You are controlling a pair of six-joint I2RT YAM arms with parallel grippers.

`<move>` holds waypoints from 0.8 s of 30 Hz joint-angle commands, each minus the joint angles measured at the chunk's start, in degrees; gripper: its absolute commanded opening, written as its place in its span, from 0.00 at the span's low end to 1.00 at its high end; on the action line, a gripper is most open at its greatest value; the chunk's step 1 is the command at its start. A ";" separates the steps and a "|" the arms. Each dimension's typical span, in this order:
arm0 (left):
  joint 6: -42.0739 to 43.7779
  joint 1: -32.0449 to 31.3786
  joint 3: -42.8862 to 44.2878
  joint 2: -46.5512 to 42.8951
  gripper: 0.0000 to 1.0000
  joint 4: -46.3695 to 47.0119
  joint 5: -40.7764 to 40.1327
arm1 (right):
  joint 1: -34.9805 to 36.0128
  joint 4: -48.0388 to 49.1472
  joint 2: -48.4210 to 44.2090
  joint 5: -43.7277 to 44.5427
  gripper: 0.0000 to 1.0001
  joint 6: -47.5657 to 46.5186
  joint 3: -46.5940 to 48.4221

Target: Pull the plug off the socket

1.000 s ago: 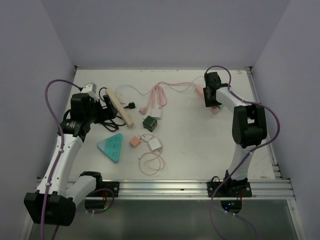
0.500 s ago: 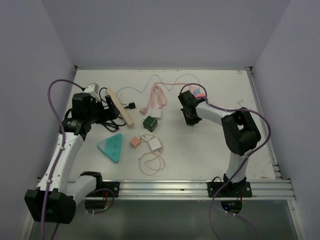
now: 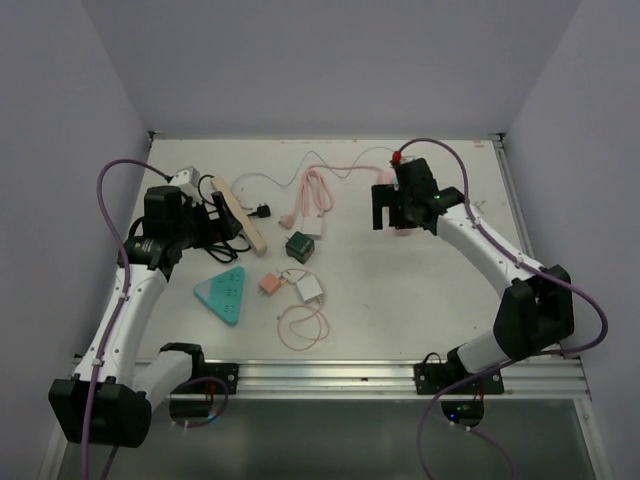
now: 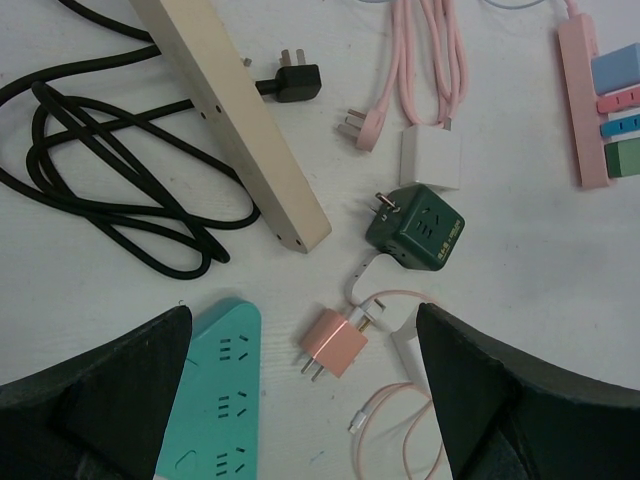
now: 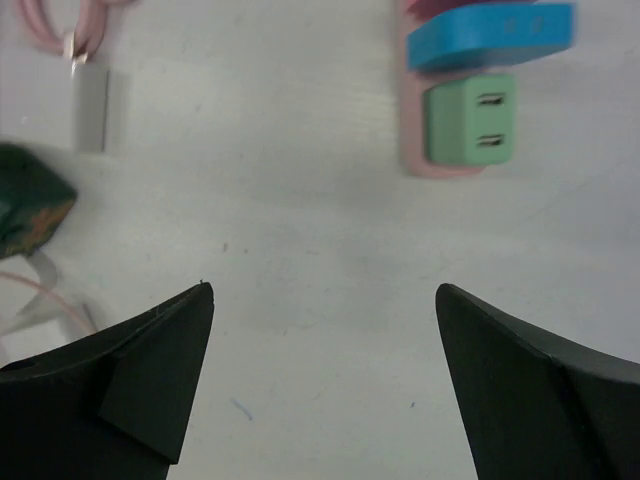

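A pink socket strip (image 5: 415, 160) lies on the white table with a green plug (image 5: 470, 120) and a blue plug (image 5: 490, 35) seated in it. In the left wrist view the same strip (image 4: 578, 90) and green plug (image 4: 622, 158) sit at the far right. My right gripper (image 5: 322, 288) is open over bare table, just short of the strip's green end, with nothing between its fingers. In the top view it (image 3: 392, 212) covers most of the strip. My left gripper (image 4: 303, 310) is open and empty above the table near a wooden bar.
A wooden socket bar (image 4: 240, 120) and a coiled black cable (image 4: 100, 190) lie at the left. A teal power strip (image 4: 215, 400), a dark green cube socket (image 4: 420, 230), a white charger (image 4: 430, 155) and thin pink cables crowd the table's middle.
My right arm swung left across the table, then came back over the pink strip, and its jaws have opened wide. The left arm has stayed still.
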 commanded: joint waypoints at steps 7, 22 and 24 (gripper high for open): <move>0.11 -0.16 1.63 -1.94 0.98 -1.46 1.04 | -15.69 6.34 9.66 -8.26 0.99 0.54 7.90; 0.11 -0.16 1.28 -4.32 0.98 -3.58 1.74 | -18.34 18.38 21.44 -14.42 0.86 -3.50 4.13; -0.24 -0.16 1.37 -4.32 0.98 -3.66 2.01 | -18.34 18.91 23.11 -15.30 0.81 -3.42 4.22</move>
